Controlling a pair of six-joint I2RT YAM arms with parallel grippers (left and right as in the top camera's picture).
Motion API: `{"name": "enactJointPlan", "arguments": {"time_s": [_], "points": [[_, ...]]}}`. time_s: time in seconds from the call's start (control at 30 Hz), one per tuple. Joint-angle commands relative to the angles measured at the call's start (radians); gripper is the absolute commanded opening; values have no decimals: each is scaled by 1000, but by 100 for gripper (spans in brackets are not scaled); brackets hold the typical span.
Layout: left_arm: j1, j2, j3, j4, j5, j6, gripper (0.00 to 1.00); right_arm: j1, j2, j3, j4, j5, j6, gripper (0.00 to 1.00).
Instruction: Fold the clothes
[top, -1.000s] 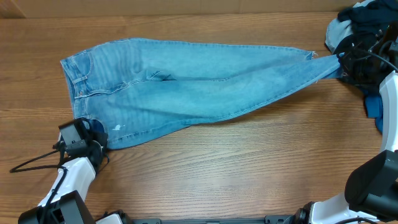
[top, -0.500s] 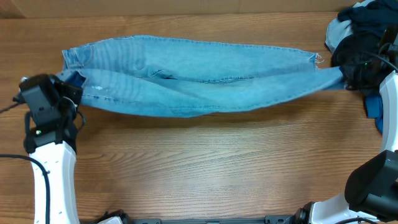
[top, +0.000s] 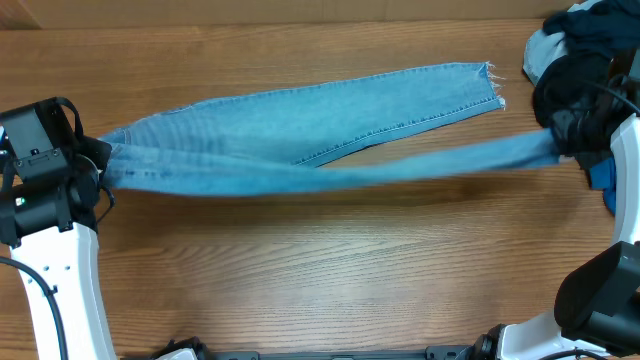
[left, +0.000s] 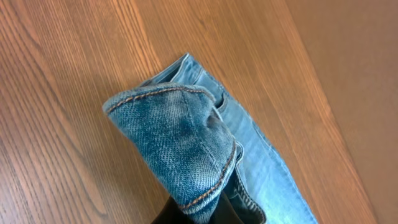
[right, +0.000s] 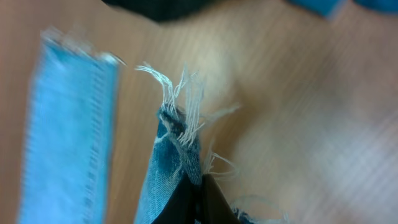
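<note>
- The jeans (top: 300, 150) are stretched across the table (top: 330, 290), with the long axis running left to right between the 2 grippers.
- The left gripper (top: 100, 165) is clamped on the waistband end. In the left wrist view the bunched denim (left: 180, 137) is pinched at the bottom edge and hangs above the wood.
- The right gripper (top: 560, 145) is clamped on the frayed hem (right: 177, 143) of 1 leg. That leg is blurred in the overhead view and appears to be lifted off the surface.
- The free leg (top: 440, 85) is not held. It lies angled towards the far right, and its hem is well apart from the right gripper.
- Each arm is at 1 end of the garment. The free leg is nearer the right arm, so bringing the 2 legs together is judged to be the coming step.
- A pile of clothes (top: 575, 30) sits just beside the right gripper, and a blue cloth (top: 600, 175) lies near that arm. Either could be snagged if the hem is swung further right.
</note>
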Motion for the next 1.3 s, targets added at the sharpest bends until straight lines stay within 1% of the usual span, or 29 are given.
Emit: {"name": "enactJointPlan", "arguments": {"time_s": [0.0,0.07,0.17,0.33,0.47,0.53,0.67,0.77,0.93,1.13,1.27], "points": [[1,71,40,-3,-31,-58,4,-2,-24,29,141,-11,-22,4],[1,129,40,-2,-7,-80,4,11,-7,29,199,-56,-47,4],[0,201,40,-1,-5,-112,4,44,26,29,246,-57,-65,4],[0,288,40,39,-5,-116,4,128,90,29,338,-41,-91,4],[0,333,40,88,-5,-116,4,163,138,29,413,-24,-52,4],[-1,353,40,132,3,-117,4,164,163,29,454,-30,-19,4],[-1,385,40,169,10,-128,4,164,208,30,525,-62,13,4],[-1,412,40,189,9,-130,4,164,222,30,578,-79,17,4],[0,448,40,238,-8,-143,4,164,235,30,678,-80,72,4],[-9,489,40,312,-16,-150,4,164,291,30,715,-100,132,4],[-14,499,40,331,-67,-177,4,164,320,30,743,-117,147,4]]}}
